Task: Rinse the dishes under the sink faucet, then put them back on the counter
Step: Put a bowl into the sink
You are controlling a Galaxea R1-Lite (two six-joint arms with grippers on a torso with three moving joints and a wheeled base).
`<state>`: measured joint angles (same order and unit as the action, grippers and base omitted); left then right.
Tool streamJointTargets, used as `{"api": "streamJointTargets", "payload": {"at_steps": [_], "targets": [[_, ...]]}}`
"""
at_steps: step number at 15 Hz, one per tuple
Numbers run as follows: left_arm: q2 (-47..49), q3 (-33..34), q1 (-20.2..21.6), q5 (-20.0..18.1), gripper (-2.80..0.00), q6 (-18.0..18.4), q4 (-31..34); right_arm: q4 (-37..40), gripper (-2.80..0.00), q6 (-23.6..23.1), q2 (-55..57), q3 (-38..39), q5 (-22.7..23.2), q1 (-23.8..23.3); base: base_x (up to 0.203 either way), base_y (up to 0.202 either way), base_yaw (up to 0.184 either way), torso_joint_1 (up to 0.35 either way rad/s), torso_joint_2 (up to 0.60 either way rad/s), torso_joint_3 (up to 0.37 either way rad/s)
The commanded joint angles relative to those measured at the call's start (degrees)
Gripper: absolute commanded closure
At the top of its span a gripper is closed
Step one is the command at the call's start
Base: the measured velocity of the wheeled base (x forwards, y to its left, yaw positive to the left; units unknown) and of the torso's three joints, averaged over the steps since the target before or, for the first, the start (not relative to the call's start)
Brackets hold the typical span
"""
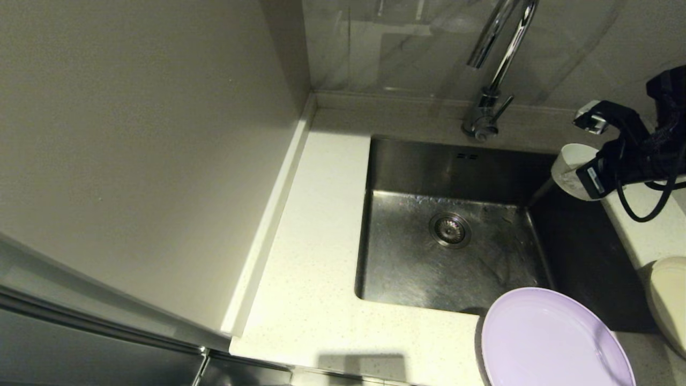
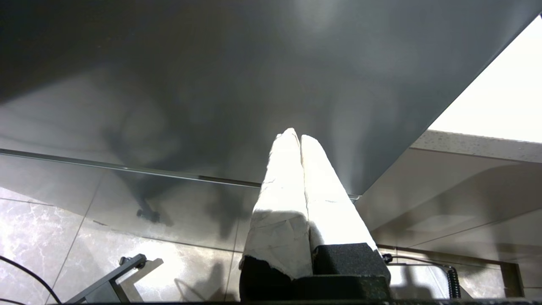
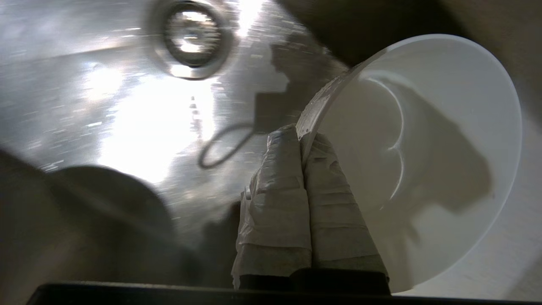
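Dishes wait: large round lilac plate (image 1: 554,340) at the counter's (image 1: 316,268) front edge; our right gripper (image 3: 302,142) pinches the small white round bowl's (image 3: 427,152) rim over the steel sink's (image 1: 429,268) right edge. We'd carry it on, down into the sink. Left gripper (image 2: 300,137) sits parked, fingers together.
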<state>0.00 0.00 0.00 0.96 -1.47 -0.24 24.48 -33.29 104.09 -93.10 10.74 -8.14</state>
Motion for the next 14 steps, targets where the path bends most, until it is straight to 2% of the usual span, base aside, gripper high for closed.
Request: {"api": "streamJointTargets", "payload": {"at_steps": [1,4,8,14], "targets": [[-0.18,0.0,0.0,0.01,0.0,-0.02,-0.02,0.16,0.0,-0.44,-4.66,5.25,0.06,3.99,0.0,0.0,0.0,0.0,0.0,0.0],[-0.18,0.0,0.0,0.01,0.0,-0.02,-0.02,0.1,0.0,-2.55,-4.13,10.18,0.03,5.8,0.0,0.0,0.0,0.0,0.0,0.0],[-0.18,0.0,0.0,0.01,0.0,0.03,-0.02,-0.6,0.0,-3.8,4.25,9.3,-1.51,6.05,0.0,0.0,0.0,0.0,0.0,0.0],[-0.18,0.0,0.0,0.01,0.0,-0.02,-0.02,-12.39,0.0,-3.6,19.29,3.45,-2.12,6.03,0.0,0.0,0.0,0.0,0.0,0.0]]}}
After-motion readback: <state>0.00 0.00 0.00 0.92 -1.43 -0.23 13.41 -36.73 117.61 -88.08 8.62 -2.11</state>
